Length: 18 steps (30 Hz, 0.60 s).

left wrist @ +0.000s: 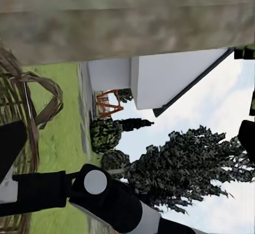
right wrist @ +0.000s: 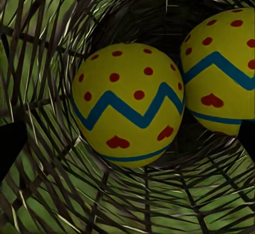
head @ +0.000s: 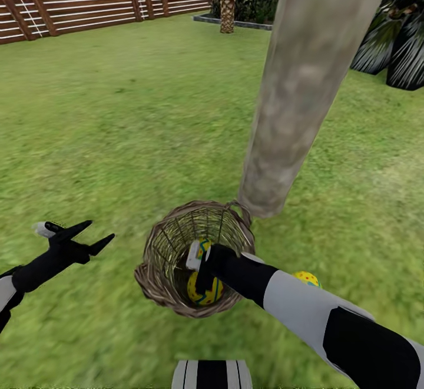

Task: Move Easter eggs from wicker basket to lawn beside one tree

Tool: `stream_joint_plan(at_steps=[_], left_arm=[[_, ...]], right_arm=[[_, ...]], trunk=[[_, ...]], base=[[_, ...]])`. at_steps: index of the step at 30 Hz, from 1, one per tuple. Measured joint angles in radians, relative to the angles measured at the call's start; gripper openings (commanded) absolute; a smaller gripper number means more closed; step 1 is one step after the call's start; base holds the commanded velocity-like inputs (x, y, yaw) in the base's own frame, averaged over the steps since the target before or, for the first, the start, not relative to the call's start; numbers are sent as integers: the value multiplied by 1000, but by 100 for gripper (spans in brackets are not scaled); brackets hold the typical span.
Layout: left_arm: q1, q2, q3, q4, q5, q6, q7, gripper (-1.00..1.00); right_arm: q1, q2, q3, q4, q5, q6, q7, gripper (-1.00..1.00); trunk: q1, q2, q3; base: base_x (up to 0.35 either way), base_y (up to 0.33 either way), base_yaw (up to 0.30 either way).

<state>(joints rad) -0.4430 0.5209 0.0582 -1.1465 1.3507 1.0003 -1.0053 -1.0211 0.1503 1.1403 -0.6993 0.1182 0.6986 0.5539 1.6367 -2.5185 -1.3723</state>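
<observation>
The right claw (head: 200,271) is held spread inside the wicker basket (head: 159,247), an egg (right wrist: 127,103) lying directly ahead between its fingers; the left claw (head: 88,236) is spread, farther off.

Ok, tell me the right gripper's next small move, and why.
Probably ease the right gripper down and close on the nearer egg. It is inside the wicker basket, two eggs lie ahead of its open fingers, and one egg already sits on the lawn near the tree.
</observation>
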Motion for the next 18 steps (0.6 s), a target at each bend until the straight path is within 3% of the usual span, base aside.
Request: stream_joint_plan(at_steps=[4, 5, 12, 18], left_arm=[[0, 21, 84, 59, -1, 1, -1, 100], [0, 25, 90, 64, -1, 1, -2, 100], [0, 29, 100, 74, -1, 1, -16, 100], [0, 26, 100, 75, -2, 0, -20, 100]], right_arm=[[0, 1, 0, -1, 0, 1, -1, 100], [0, 1, 0, -1, 0, 1, -1, 100], [-1, 1, 0, -2, 1, 1, -2, 100], [-1, 1, 0, -2, 0, 2, -71, 100]], trunk=[[1, -1, -12], [1, -1, -12], [1, -1, -12], [1, -1, -12]], base=[[0, 0, 0], [0, 0, 0], [0, 0, 0], [102, -55, 0]])
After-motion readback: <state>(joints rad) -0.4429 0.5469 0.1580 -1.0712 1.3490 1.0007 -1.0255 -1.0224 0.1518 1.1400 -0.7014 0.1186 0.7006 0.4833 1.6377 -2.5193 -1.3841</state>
